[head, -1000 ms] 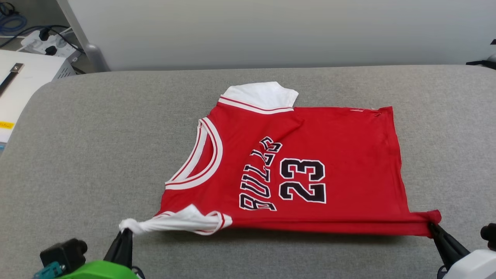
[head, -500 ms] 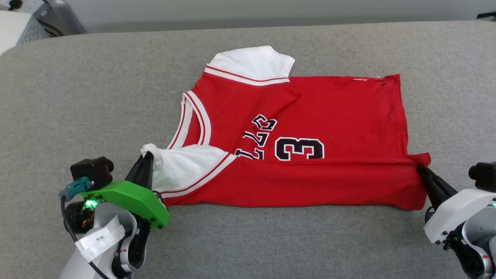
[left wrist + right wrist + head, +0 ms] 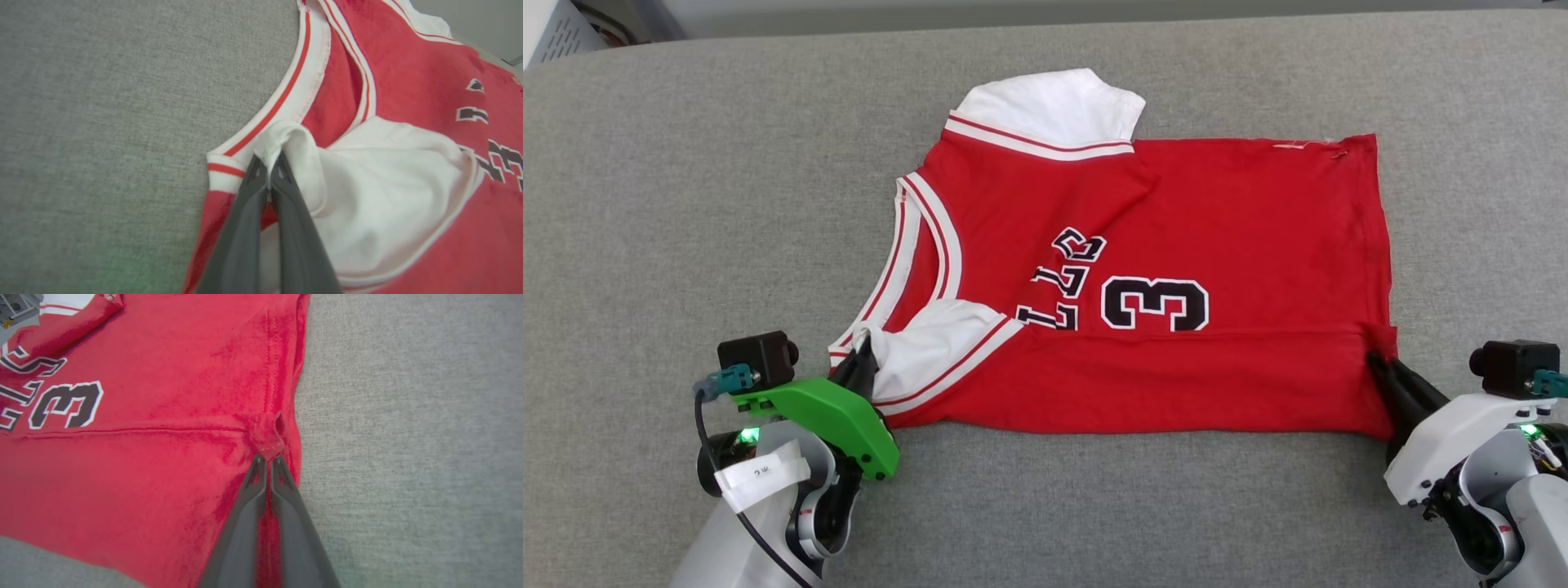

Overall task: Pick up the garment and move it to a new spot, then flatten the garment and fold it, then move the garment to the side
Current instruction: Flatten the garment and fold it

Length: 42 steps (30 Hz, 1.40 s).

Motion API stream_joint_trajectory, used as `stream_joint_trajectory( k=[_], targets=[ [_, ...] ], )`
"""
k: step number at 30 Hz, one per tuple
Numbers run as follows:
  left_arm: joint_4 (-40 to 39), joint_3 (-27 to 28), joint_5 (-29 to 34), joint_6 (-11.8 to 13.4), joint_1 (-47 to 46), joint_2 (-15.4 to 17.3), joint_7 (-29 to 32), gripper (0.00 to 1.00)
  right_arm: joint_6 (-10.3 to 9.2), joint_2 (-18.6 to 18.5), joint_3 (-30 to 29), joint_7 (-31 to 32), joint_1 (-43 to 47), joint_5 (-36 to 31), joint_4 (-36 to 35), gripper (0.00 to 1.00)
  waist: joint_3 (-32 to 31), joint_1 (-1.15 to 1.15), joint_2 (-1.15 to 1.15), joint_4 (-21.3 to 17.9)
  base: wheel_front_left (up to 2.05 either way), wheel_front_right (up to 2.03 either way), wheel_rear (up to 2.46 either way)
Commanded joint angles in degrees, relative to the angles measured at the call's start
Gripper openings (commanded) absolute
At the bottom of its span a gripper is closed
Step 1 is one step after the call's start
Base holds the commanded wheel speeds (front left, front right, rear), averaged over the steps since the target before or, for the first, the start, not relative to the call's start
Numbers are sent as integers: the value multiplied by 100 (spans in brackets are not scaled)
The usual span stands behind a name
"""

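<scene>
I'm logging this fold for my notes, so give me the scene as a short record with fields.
surface: grey fabric surface
garment: red jersey, lying flat, collar toward the robot's left
fold: near edge laid over the front, hiding part of the lettering and number
left gripper: shut on the white sleeve
right gripper: tips pinching the hem corner

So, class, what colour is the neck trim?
White neck trim with red stripes; best in left wrist view.

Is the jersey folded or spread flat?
Partly folded: the jersey has its near edge doubled over the front, covering part of the lettering.
</scene>
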Motion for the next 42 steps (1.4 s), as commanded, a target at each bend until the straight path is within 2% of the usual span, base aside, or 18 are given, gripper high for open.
stream_joint_trajectory(
  k=[1,8,13,17,20,24,29,35,42],
  targets=[
    [129,-17,-11,-18,-14,-50,26,100,-46,-22,78,-161,-81,58,46,100,-92,0,0,17,0,0,0],
    [138,106,31,130,35,96,-128,100,-46,-111,95,-1081,-33,-21,-129,100,-487,0,0,32,0,0,0],
    [-53,249,-105,259,171,322,168,100,-46,-43,-107,-1331,74,-266,-312,100,-690,0,0,-11,0,0,0],
    [-334,268,-323,381,281,542,916,100,-46,103,-327,-1331,215,-503,-536,100,-764,0,0,-37,0,0,0],
    [-687,197,-543,489,403,781,1810,100,-46,228,-449,-1249,336,-627,-728,100,-786,0,0,-71,0,0,0],
    [-1310,132,-735,628,553,1122,2704,100,-46,363,-585,-1111,474,-729,-939,100,-755,0,0,-144,0,0,0],
    [-1856,35,-770,852,732,1426,3360,100,-46,504,-662,-983,535,-773,-1109,100,-637,0,0,-263,0,0,0],
    [-1885,-84,-645,1019,701,1444,3492,100,-46,552,-661,-919,459,-750,-1231,100,-360,0,0,-394,0,0,0],
    [-1533,-324,-485,942,393,1365,3562,100,-46,502,-642,-935,342,-729,-1272,100,-126,0,0,-505,0,0,0]
  ],
)
